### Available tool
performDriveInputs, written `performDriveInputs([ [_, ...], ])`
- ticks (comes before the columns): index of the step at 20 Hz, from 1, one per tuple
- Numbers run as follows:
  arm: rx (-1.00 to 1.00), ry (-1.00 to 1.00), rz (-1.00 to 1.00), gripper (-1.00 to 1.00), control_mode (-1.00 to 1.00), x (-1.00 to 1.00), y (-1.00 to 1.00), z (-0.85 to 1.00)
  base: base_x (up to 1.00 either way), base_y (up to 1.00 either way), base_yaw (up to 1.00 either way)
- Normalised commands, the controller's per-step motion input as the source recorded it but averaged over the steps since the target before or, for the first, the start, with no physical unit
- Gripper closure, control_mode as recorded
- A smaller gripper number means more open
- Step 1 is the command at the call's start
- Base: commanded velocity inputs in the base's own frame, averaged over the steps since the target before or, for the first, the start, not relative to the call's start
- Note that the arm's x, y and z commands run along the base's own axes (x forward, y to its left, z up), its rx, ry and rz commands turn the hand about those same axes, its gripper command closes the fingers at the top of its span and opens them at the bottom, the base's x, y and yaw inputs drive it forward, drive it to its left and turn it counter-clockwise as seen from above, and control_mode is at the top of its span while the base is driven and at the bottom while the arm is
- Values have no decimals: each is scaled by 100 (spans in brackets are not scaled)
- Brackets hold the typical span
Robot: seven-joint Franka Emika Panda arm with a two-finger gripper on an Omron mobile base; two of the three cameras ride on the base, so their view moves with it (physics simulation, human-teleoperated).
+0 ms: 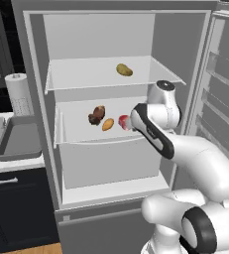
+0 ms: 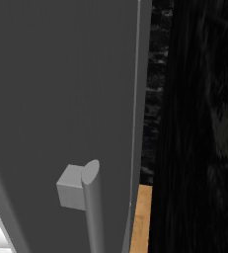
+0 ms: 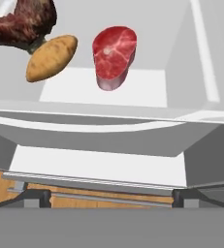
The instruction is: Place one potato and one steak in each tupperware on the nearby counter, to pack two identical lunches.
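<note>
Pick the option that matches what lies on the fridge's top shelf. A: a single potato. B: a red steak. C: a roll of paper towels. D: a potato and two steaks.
A: a lone potato sits on the top shelf, while the two steaks and the other potato lie on the shelf below.

A round raw steak (image 3: 114, 55) is coloured bright red with pale pink marbling. A dark brown, reddish cooked steak (image 3: 21, 22) is seen beside an orange-tan oval potato (image 3: 51, 57). A yellow-olive potato (image 1: 124, 70) is set against pale grey fridge shelves (image 1: 111, 74). A white paper-towel roll (image 1: 19, 93) carries fine grey speckles. A grey tray (image 1: 19, 140) is shown on the white counter (image 1: 12, 163) above black cabinets (image 1: 17, 208).
</note>
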Motion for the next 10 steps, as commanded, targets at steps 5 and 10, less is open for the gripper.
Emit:
performDriveInputs([
  [5,0,0,-2,-100,-100,35,0,0,0,0,0],
  [10,0,0,-4,-100,-100,35,5,0,0,0,0],
])
